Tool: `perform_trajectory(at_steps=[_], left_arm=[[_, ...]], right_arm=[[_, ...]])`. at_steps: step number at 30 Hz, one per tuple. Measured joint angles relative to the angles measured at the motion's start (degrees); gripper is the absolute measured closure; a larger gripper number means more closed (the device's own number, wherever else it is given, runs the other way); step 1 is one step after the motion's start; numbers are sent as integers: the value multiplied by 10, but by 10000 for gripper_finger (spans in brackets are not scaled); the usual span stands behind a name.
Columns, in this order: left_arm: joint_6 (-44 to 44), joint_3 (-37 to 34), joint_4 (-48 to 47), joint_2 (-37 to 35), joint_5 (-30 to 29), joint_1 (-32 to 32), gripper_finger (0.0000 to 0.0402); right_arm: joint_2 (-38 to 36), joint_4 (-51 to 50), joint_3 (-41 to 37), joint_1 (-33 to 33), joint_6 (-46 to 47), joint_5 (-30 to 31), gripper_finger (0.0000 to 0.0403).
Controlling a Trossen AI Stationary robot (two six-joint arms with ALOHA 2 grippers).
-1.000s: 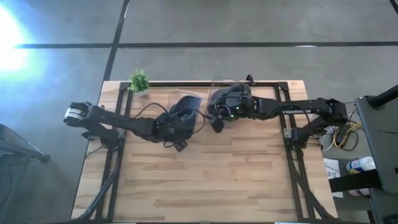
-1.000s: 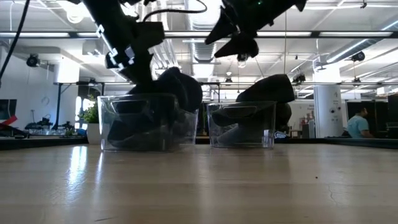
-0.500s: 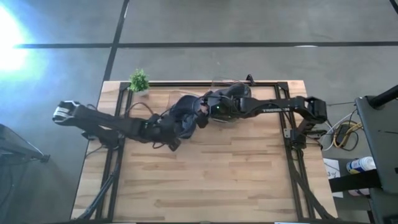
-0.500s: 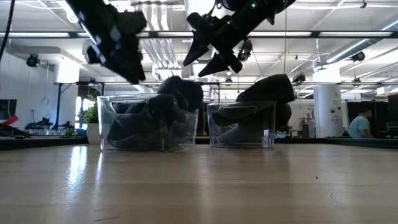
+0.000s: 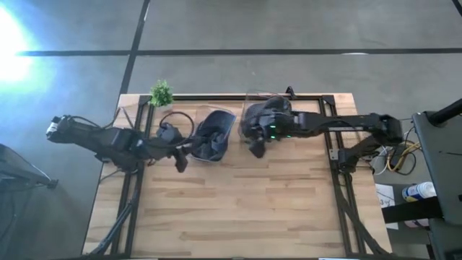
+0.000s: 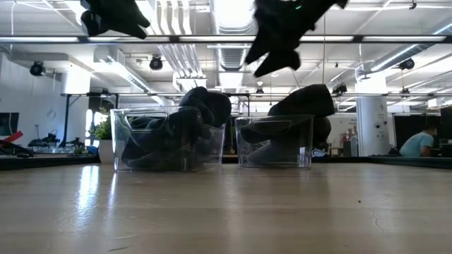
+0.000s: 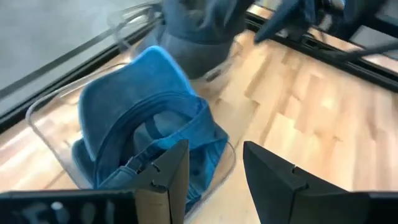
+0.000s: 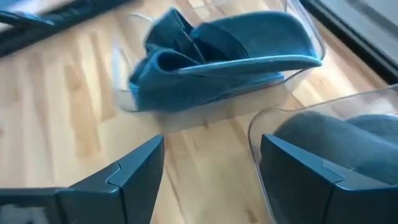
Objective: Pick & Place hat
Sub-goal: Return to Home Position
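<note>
A blue denim hat (image 5: 212, 137) lies crumpled in the left clear bin (image 6: 169, 141), its brim sticking up over the rim. A grey hat (image 5: 266, 113) fills the right clear bin (image 6: 275, 141). My left gripper (image 5: 180, 160) is open and empty, high above the table, left of the blue hat's bin; its wrist view shows the blue hat (image 7: 149, 124) ahead of the fingers. My right gripper (image 5: 256, 148) is open and empty, raised by the near side of the grey hat's bin, between the two bins; its wrist view shows the blue hat (image 8: 230, 56) and the grey hat (image 8: 348, 137).
A small green plant (image 5: 161, 94) stands at the table's far left corner. A black frame rail (image 5: 238, 96) runs along the far edge behind the bins. The wooden table (image 5: 238, 209) stretches toward the near edge.
My left gripper has risen from the blue hat's bin and drawn back toward the table's left edge. My right gripper swung over toward the blue hat's bin, then went back toward the right, to the near side of the grey hat's bin. Both hats stay in their bins.
</note>
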Motion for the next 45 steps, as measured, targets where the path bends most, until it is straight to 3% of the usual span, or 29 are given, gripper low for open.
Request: perform_trajectory(at_steps=[3, 8, 11, 14, 16, 24, 30, 34, 45], left_arm=[[36, -4, 1, -26, 29, 13, 257], [58, -40, 6, -79, 61, 38, 257], [33, -73, 8, -119, 37, 50, 257], [-11, -103, 4, -156, -22, 54, 257], [-85, -120, 8, -176, -28, 55, 257], [2, -204, 147, -252, 42, 56, 257], [28, -295, 287, -314, 116, 56, 257], [32, -352, 363, -351, 161, 56, 257], [-7, -441, 352, -424, 167, 56, 257]], right_arm=[[-77, 8, -56, 11, 1, 11, 147], [-203, -24, -137, 27, 1, 91, 144], [-273, -56, -161, 22, -8, 106, 141], [-335, -79, -176, 21, 62, 107, 138], [-376, -74, -188, 21, 87, 105, 138], [-524, 58, -323, 5, 61, -70, 139], [-623, 206, -450, 5, 60, -81, 136], [-670, 248, -515, 5, 67, -81, 140], [-704, 260, -628, 5, 118, -72, 137]])
